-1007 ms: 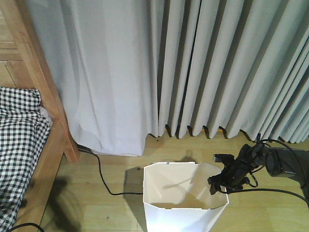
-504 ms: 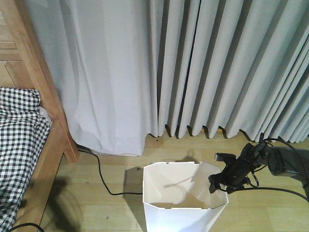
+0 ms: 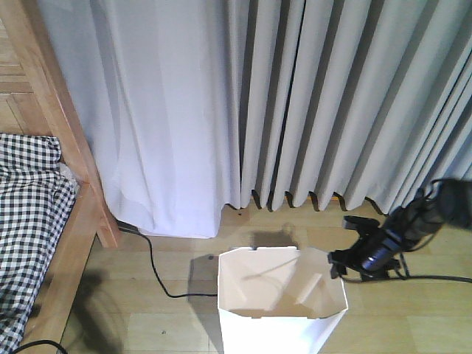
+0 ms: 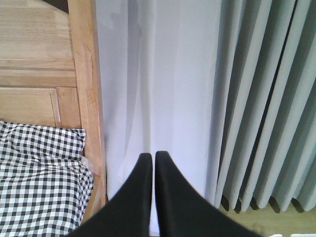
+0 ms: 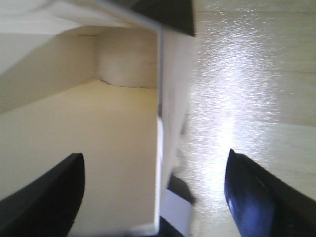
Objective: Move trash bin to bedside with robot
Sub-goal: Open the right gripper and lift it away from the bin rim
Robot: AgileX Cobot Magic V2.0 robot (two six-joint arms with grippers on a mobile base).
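One trash bin [image 3: 282, 302], seemingly empty, rim between right gripper's [image 5: 154, 190] spread fingers.

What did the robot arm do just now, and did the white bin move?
The slim black right arm's gripper moved a little to the right, at the rim of the white thin-walled plastic bin. The wrist view shows its jaws open, one on each side of the bin's wall, not gripping it. The bin, the bed with checked bedding, the grey curtains and the loose black floor cable stayed put.
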